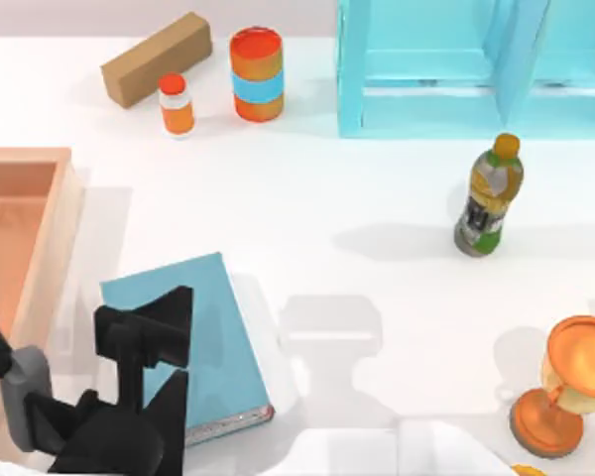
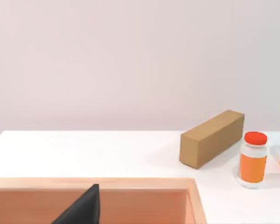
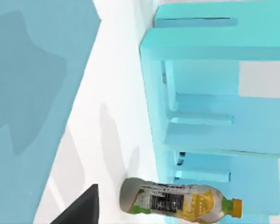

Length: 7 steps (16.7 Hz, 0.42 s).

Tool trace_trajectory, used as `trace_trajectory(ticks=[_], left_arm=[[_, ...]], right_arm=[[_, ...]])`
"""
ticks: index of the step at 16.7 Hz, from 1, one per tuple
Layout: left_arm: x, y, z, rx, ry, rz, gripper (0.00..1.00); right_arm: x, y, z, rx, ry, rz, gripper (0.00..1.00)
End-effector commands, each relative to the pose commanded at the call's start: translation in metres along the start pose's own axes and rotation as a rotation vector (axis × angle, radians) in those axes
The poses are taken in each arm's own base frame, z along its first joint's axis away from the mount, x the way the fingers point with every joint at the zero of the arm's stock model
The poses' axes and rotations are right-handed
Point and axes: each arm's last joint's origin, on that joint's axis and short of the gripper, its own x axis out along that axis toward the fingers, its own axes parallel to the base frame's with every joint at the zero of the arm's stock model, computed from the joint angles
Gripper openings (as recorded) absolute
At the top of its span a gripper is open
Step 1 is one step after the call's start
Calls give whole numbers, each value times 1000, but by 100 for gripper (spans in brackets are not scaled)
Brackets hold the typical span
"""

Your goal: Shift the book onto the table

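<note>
Book point(image 1: 210, 327), one, flat on white table point(image 1: 307, 218), left claw point(image 1: 144, 337) over it, opening unclear, two bottles.

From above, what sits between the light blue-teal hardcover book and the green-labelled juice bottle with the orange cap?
Nothing stands there. In the top view, the stretch from the book to the juice bottle is bare white table, crossed only by shadows.

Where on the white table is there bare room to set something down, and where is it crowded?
The widest free patch on the table lies between the book, the orange can and the juice bottle. Crowded: the far left by the cardboard box and small bottle, and the near right by the trophy.
</note>
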Motion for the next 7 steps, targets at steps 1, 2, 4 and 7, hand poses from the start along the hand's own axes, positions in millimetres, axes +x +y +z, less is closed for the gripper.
trace_trajectory(ticks=[1,2,4,7], left_arm=[[0,0,0,0,0,0,100],[0,0,0,0,0,0,100],[0,0,0,0,0,0,100],[0,0,0,0,0,0,100]], right_arm=[[-6,0,-2,0,0,-5,100],[-11,0,-4,0,-1,-10,100],[-18,0,-6,1,-2,-18,100],[-21,0,-7,2,-3,-21,100]])
